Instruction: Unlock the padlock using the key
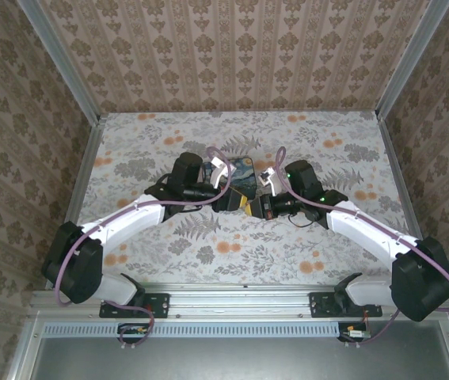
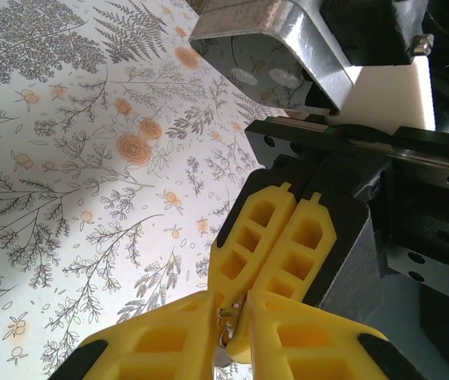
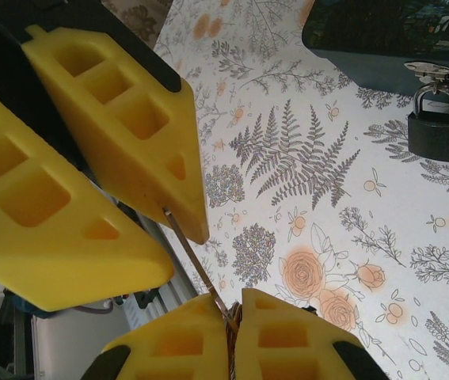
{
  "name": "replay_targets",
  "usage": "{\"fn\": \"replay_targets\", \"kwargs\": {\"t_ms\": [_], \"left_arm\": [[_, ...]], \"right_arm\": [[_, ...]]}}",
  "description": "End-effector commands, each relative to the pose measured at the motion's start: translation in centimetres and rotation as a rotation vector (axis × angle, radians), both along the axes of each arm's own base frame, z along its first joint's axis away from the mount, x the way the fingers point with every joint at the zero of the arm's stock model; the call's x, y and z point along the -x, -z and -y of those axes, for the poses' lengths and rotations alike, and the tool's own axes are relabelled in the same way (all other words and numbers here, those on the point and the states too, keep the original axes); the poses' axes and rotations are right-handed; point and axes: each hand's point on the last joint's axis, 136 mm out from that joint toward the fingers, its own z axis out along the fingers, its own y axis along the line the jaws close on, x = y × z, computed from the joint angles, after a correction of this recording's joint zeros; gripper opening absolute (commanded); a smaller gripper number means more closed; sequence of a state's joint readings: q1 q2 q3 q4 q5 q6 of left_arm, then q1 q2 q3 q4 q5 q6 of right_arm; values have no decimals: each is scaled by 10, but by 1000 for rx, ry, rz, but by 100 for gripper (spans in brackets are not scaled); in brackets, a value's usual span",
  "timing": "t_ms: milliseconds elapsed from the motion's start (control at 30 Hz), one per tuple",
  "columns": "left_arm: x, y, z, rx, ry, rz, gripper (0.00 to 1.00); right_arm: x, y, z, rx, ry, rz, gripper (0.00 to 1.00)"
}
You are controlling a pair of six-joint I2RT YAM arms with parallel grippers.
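We see the two grippers meeting tip to tip over the middle of the worktop (image 1: 224, 247), just off the near side of the box (image 1: 238, 176).

In the right wrist view the right gripper (image 3: 230, 317) has its yellow fingers (image 3: 287, 336) pressed together, and the key (image 3: 196, 261) runs into the seam between them. The key is a thin dark shaft. It slants up and to the left from that seam to the tips of the other arm's fingers, where its far end slips in between them. It hangs clear of the worktop, bridging the two grippers.

In the left wrist view the left gripper (image 2: 228, 334) has its fingertips (image 2: 169, 340) drawn in to a narrow slit. We make out a small piece of bright metal showing in that slit, right where the closed tips of the right gripper point down at it. We read the right gripper as pinching the key at one end, and the left as still closing on the other.

The padlock (image 3: 439, 127) is well apart from the key. It has a dark, squarish body and a silver shackle. It stands upright on the worktop against the box's near wall, with its shackle up at a metal hasp (image 3: 434, 71) on that wall. From here we cannot tell whether the shackle is seated or sprung.
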State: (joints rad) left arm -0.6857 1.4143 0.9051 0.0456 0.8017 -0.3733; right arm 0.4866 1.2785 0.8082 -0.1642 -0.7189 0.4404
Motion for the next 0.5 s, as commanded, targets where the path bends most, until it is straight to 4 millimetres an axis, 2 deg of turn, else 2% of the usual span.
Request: {"fn": "replay_targets", "kwargs": {"t_ms": [0, 167, 267, 333, 400, 467], "left_arm": [[7, -6, -1, 20, 27, 6, 18], [11, -7, 2, 31, 44, 6, 11], [11, -7, 3, 34, 46, 2, 0], [10, -7, 3, 41, 38, 1, 0], [6, -8, 1, 47, 17, -6, 0], [1, -9, -2, 62, -13, -22, 0]], "right_arm": [[-2, -7, -3, -25, -20, 15, 6], [-3, -9, -4, -33, -21, 17, 7], [-3, -9, -4, -33, -21, 17, 7], [-3, -9, -3, -31, -20, 20, 9], [-2, -11, -2, -32, -18, 31, 15], [-1, -12, 2, -34, -10, 47, 30]]}}
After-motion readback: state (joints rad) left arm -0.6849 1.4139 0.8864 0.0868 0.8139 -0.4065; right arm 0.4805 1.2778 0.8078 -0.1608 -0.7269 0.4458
